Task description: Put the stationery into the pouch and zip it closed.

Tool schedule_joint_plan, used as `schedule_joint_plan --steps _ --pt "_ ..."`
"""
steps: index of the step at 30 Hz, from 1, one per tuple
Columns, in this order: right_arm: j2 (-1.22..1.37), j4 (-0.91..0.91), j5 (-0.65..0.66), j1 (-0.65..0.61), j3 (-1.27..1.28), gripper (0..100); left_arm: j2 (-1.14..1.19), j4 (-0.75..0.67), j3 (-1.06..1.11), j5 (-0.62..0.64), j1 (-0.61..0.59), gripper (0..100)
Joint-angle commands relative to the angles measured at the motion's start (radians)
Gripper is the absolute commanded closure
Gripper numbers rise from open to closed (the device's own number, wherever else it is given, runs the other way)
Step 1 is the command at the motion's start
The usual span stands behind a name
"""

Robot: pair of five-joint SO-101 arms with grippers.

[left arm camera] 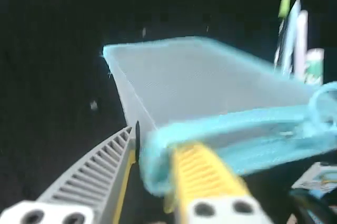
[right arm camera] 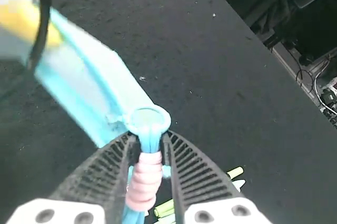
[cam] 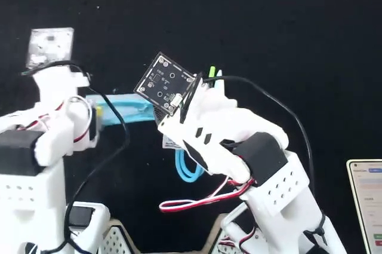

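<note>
The light-blue mesh pouch [cam: 122, 109] is held up between the two arms above the black table. My left gripper [left arm camera: 155, 147] is closing on the pouch's blue edge [left arm camera: 210, 129], with a grey finger [left arm camera: 100, 174] on one side and a yellow finger [left arm camera: 202, 176] on the other. My right gripper [right arm camera: 149, 139] is shut on the zip pull cord [right arm camera: 146, 174], just behind its blue ring [right arm camera: 150, 120], at the pouch's other end [right arm camera: 87, 95]. A blue cord loop [cam: 187, 170] hangs below the right arm [cam: 221, 125]. Pens, one green [cam: 210, 73], lie beyond the pouch [left arm camera: 288, 29].
A small grey square camera board sits on the left arm. A tablet screen [cam: 367, 203] sits at the right edge. Cables run from both arms. The black cloth stretches open toward the back and right.
</note>
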Motion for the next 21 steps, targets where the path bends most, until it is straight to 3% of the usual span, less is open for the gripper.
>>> schedule_joint_plan --steps 1,11,21 --pt "-0.005 -0.012 0.006 0.009 -0.007 98.8 0.009 0.006 -0.170 0.012 0.008 97" --pt "-0.108 -0.012 0.006 0.011 -0.001 98.7 0.021 -0.005 -0.134 0.006 0.005 97" --pt "-0.130 -0.020 0.005 0.011 0.045 98.8 0.023 0.002 -0.114 -0.032 -0.108 97"
